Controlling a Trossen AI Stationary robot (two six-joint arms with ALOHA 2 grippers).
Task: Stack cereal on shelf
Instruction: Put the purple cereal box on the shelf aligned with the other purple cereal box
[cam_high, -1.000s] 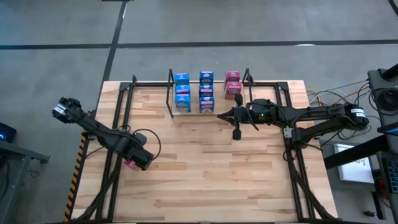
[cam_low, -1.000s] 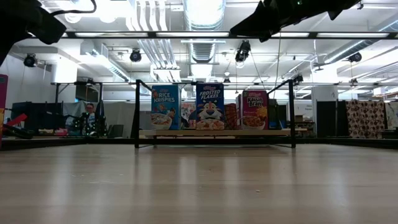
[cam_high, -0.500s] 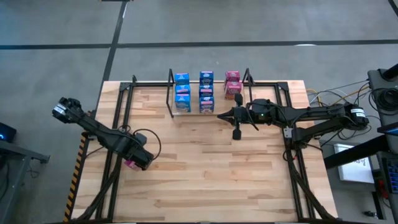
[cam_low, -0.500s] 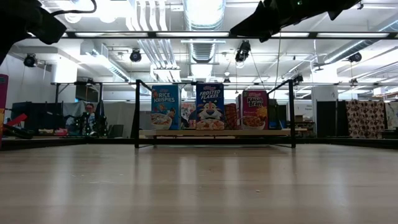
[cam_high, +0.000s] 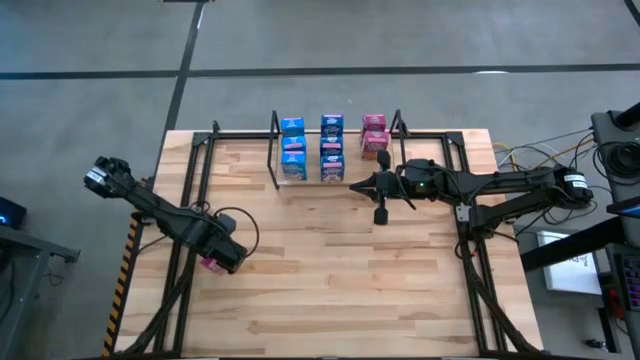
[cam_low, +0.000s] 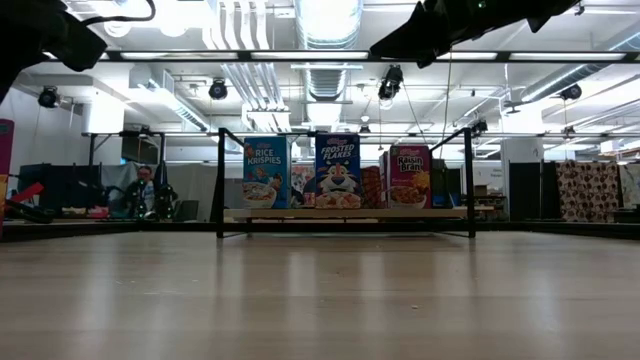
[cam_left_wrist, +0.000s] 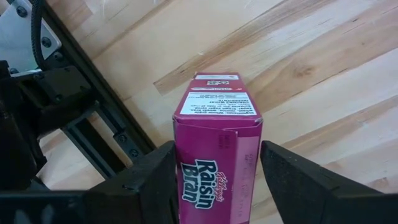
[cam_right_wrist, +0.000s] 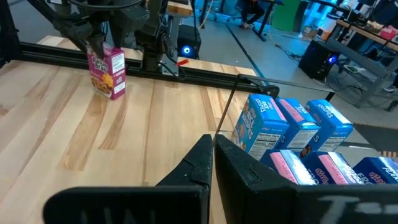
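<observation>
A pink Raisin Bran cereal box (cam_left_wrist: 216, 124) stands upright near the table's left edge, also in the right wrist view as the pink box (cam_right_wrist: 109, 71). My left gripper (cam_left_wrist: 217, 168) points straight down over it, a finger on each side; from above, my left gripper (cam_high: 213, 260) hides most of it. The shelf (cam_high: 335, 160) at the far middle holds several blue and pink cereal boxes (cam_low: 338, 170). My right gripper (cam_right_wrist: 212, 149) is shut, held level just in front of the shelf's right part, and touches nothing. My left gripper has the pink box between its two fingers (cam_left_wrist: 146, 177), which lie against two opposite sides (cam_left_wrist: 181, 155) near the top. The fingers come from above, pointing down. The box is upright, with its base (cam_right_wrist: 112, 94) on the table.
A black tube frame (cam_high: 188, 200) edges the table on the left, far and right sides. Bare wood (cam_high: 330, 270) lies between the box and the shelf. A person (cam_low: 145, 190) sits in the room beyond the table.
</observation>
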